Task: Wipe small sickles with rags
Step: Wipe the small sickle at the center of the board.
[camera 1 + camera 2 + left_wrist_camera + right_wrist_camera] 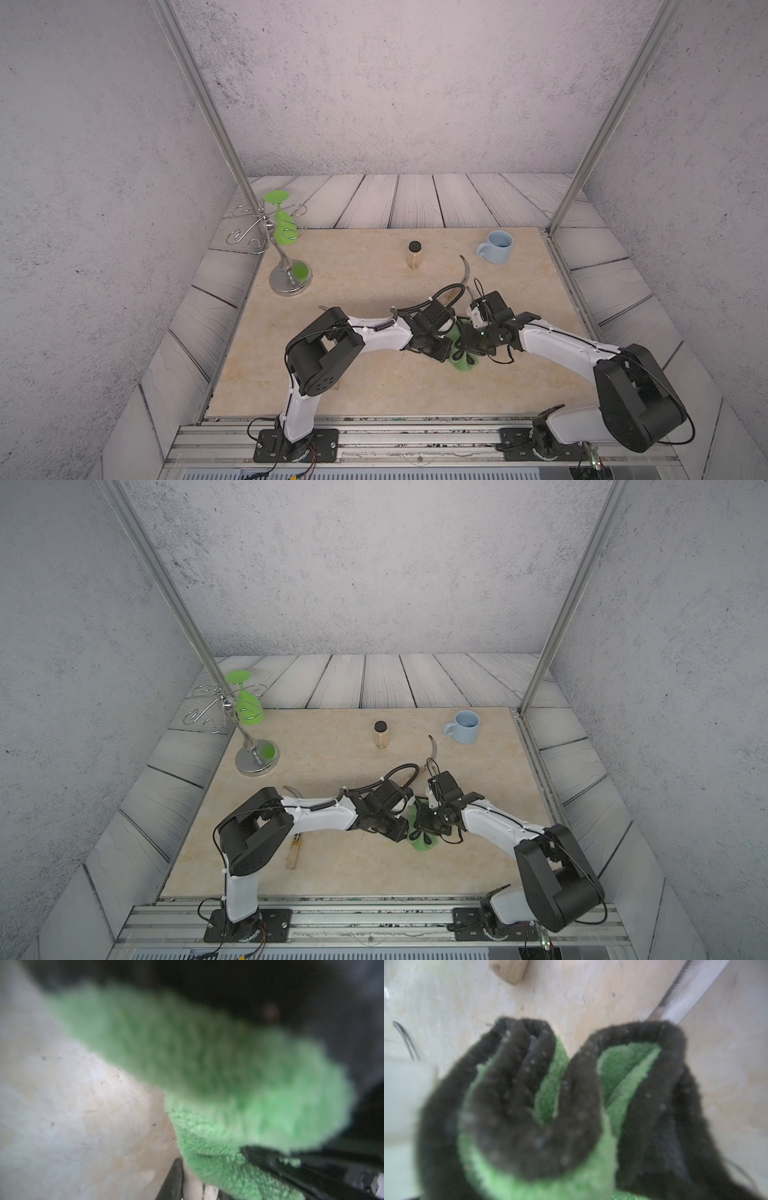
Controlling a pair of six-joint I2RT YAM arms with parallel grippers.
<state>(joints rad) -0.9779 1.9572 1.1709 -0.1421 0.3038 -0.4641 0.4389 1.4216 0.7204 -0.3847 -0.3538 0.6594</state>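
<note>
1. clamped left gripper [441,351] tight on small sickle's handle, mid-table near the front.
2. held right gripper [468,344] at rag; could not tell its jaw state.
3. saw small sickles [467,270] lying flat: one by blue mug [496,247], one under left arm [316,812].

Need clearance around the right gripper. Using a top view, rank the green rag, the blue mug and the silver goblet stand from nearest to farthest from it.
1. green rag: bunched right at the right gripper, front centre.
2. blue mug: back right of the table.
3. silver goblet stand: far left edge.
</note>
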